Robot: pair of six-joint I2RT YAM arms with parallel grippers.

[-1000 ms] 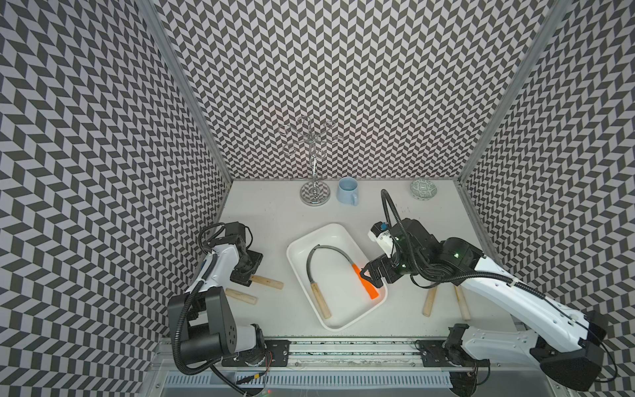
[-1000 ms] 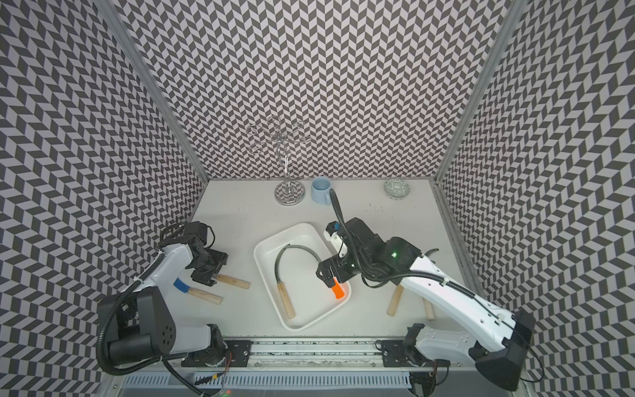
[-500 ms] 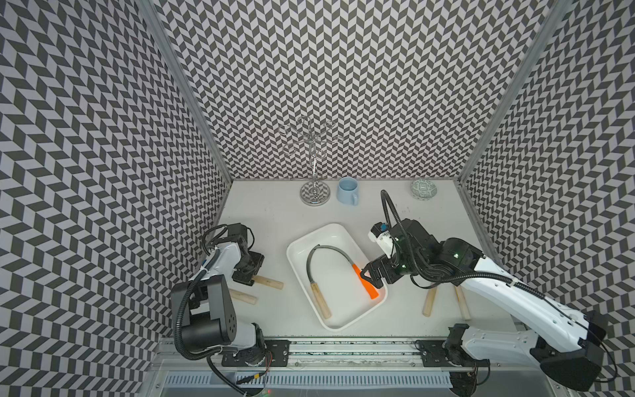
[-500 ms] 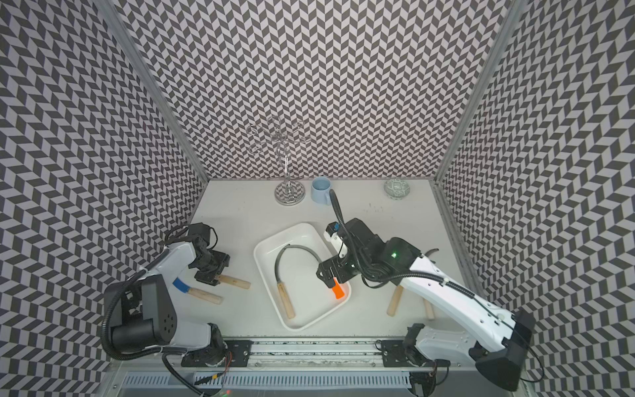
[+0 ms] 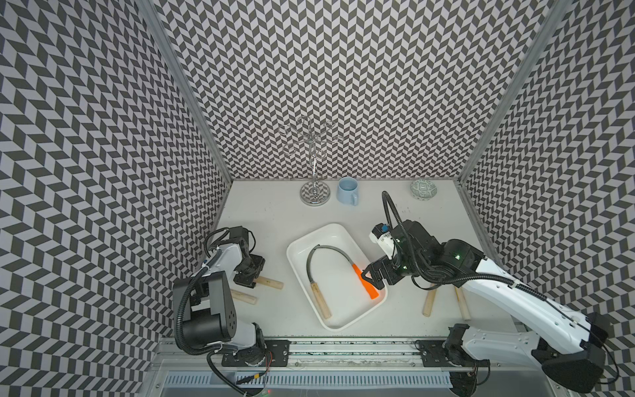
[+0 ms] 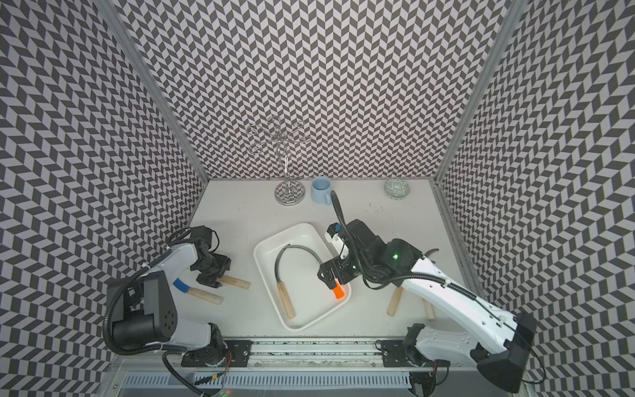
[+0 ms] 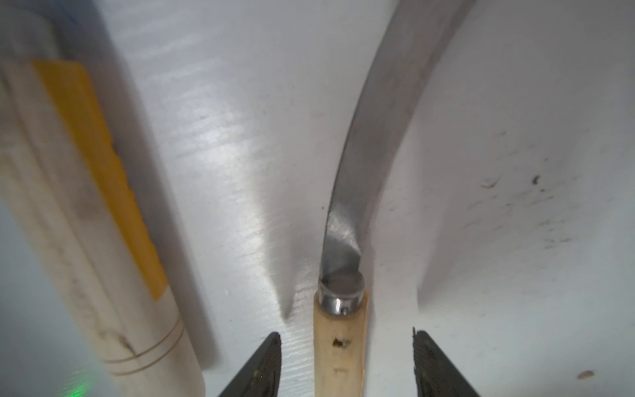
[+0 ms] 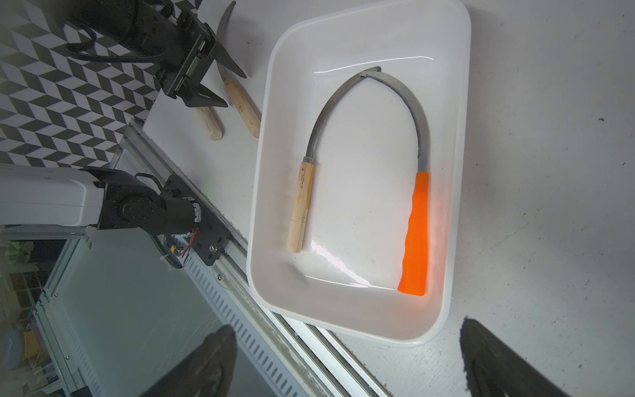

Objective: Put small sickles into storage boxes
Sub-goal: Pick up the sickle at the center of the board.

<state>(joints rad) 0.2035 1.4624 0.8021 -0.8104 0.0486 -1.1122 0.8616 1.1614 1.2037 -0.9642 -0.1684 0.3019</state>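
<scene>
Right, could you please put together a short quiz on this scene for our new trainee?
1. How many sickles lie in the white tray?
2. True or false: the left gripper is clamped tight on the wooden handle between its jaws.
3. The right gripper is: A) shut on the orange-handled sickle; B) open and holding nothing; C) shut on the tray's rim.
Key: 1. Two. 2. False: the jaws stand apart on either side of the handle, with gaps. 3. B.
</scene>
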